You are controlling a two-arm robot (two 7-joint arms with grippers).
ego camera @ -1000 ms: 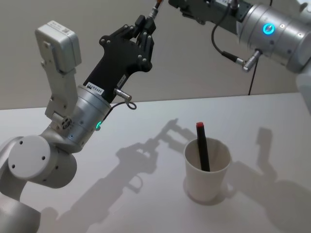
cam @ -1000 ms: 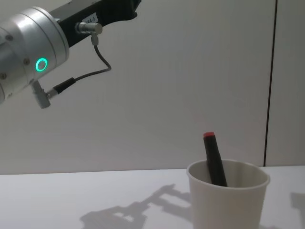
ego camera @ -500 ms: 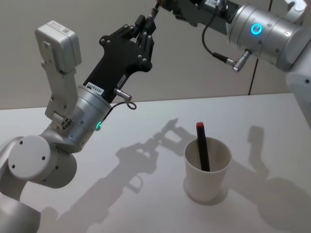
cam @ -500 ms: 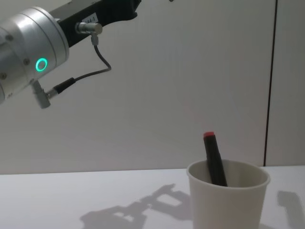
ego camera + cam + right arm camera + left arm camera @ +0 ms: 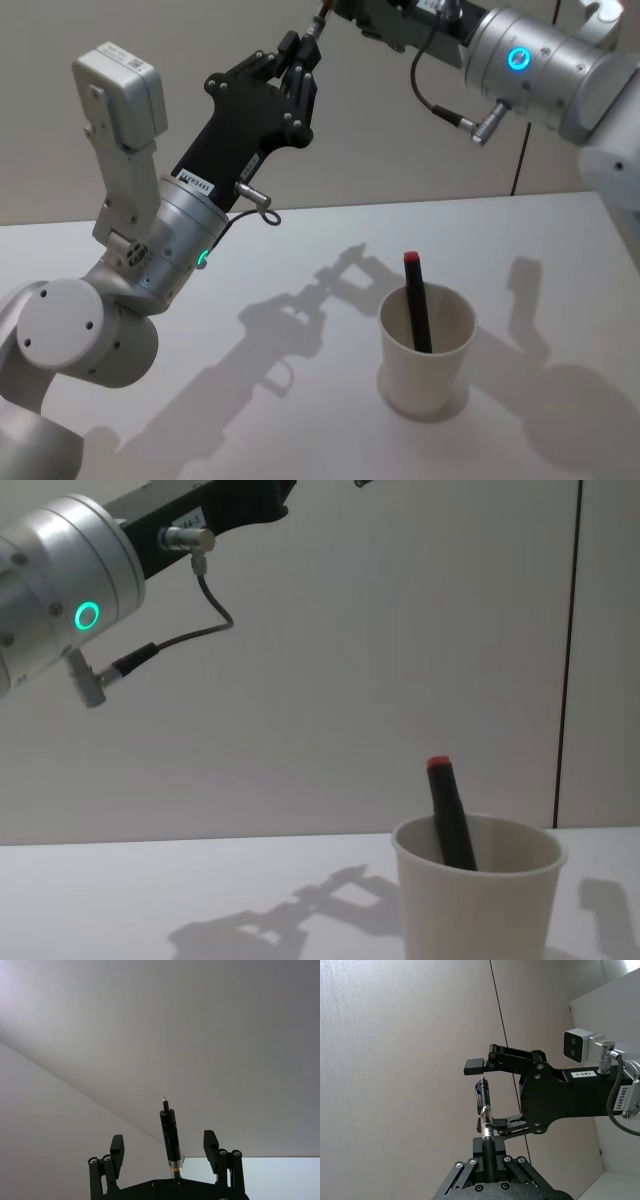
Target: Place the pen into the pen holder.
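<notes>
Left claw point(image 5: 303, 52) around slim cylindrical pen point(image 5: 484, 1110)

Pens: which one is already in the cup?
The black pen with the red tip, leaning inside the white cup. The other, slimmer pen is held aloft by the left gripper.

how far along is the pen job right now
Done: a red-capped pen stands in the pen holder. In hand: the left gripper, raised high, is shut on a second pen, and the right gripper is open with a finger on either side of it. Left: that pen is not yet in the holder.
</notes>
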